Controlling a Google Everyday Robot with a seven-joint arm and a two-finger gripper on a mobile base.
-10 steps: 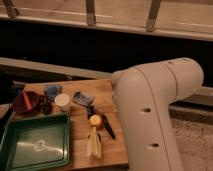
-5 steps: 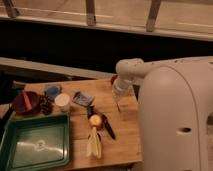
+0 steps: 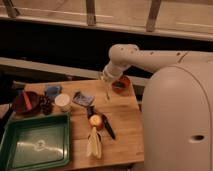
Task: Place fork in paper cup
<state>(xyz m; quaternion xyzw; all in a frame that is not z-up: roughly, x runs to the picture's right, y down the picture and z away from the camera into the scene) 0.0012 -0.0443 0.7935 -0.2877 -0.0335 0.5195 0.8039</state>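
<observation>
The white arm's gripper point(image 3: 107, 78) hangs over the wooden table point(image 3: 125, 127), apparently clamped on the thin silvery-grey metal fork point(image 3: 107, 93) dangling below it — well apart from the short white paper cup point(image 3: 63, 101).

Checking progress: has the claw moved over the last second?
Yes. The claw shifted toward the paper cup, uncovering the orange bowl it now hangs beside.

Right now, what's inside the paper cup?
The paper cup shows only its pale inside; the near wall hides its lower part. The gripper hovers to its right, beside the small brown bowl.
</observation>
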